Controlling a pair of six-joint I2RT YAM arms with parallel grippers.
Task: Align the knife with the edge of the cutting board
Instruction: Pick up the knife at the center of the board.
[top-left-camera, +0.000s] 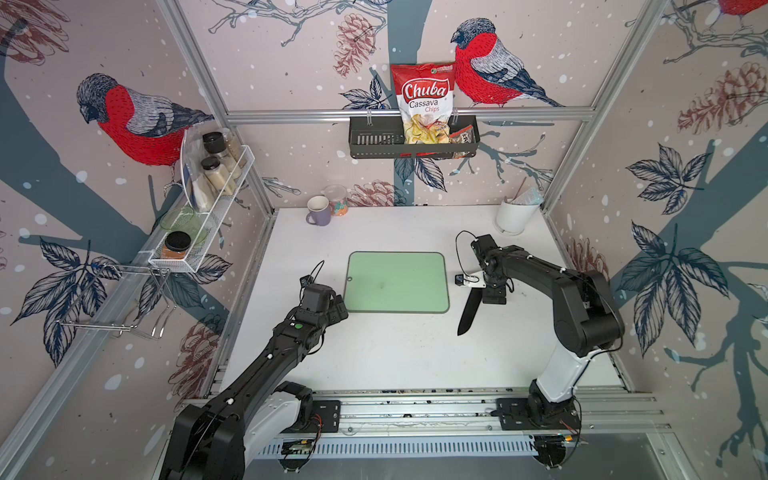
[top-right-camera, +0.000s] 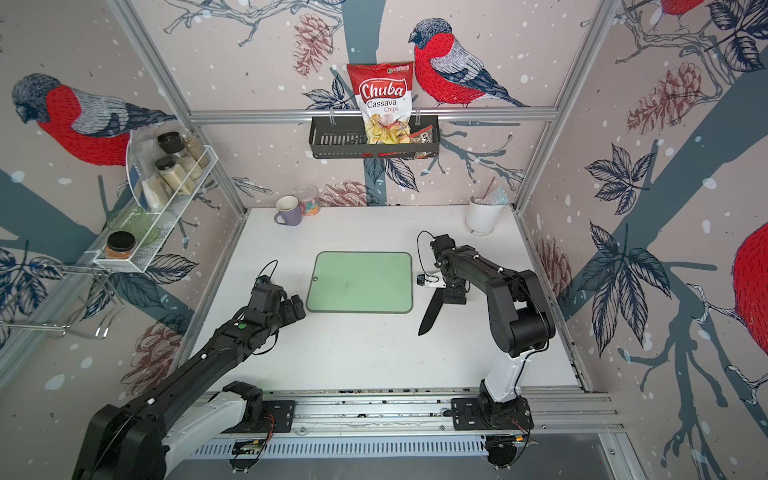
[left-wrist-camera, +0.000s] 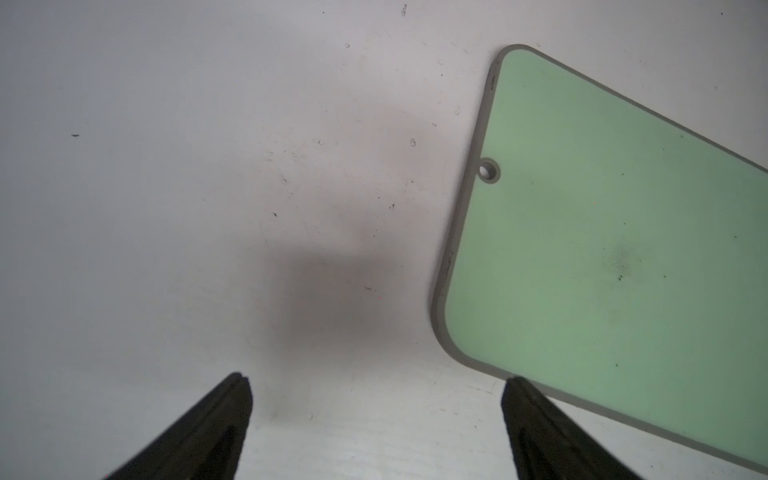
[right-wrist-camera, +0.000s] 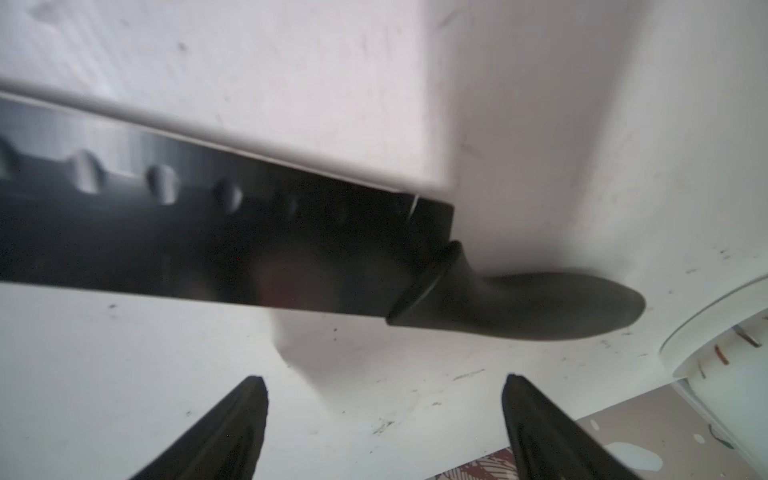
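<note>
White table (top-left-camera: 395, 357) | knife (top-left-camera: 468, 312) flat beside cutting board (top-left-camera: 397, 282) | right tool (right-wrist-camera: 385, 377) above its handle, jaws apart, empty

Pale wallpaper (top-left-camera: 291, 75) with red-breasted birds, pine cones and leaves covers three walls; aluminium frame bars (top-left-camera: 291, 115) cross the upper centre; a white counter (top-left-camera: 395, 345) fills the lower centre.

In both top views my right end effector (top-left-camera: 493, 296) covers the handle of the knife (top-left-camera: 468, 312), so only its blade shows. In my right wrist view the blade is blurred and its tip runs off the picture's edge. My left wrist view cuts off much of the cutting board (left-wrist-camera: 602, 208).
</note>
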